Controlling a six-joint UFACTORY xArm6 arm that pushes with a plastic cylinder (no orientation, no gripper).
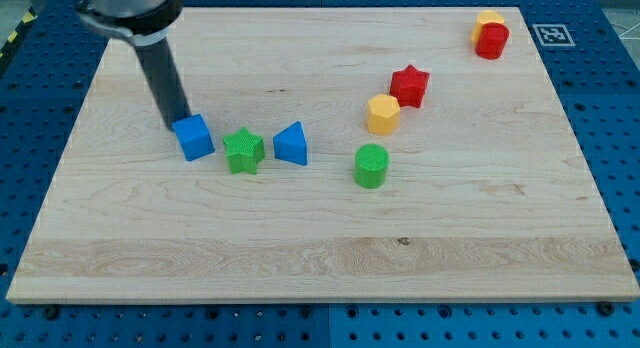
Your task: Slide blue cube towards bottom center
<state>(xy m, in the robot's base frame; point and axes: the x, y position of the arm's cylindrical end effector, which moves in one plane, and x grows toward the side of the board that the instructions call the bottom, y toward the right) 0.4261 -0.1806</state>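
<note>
The blue cube [194, 137] sits on the wooden board [320, 258] at the view's left of centre. My tip [175, 123] is at the cube's upper left corner, touching or nearly touching it. The dark rod rises from there up to the view's top left. A green star [243, 150] lies just right of the cube, and a blue triangular block [291, 144] lies right of the star.
A green cylinder [371, 166] stands near the middle. A yellow hexagon [382, 114] and a red star [409, 86] lie above it. A red block [491, 40] with a yellow block [488, 20] behind it sits at the top right.
</note>
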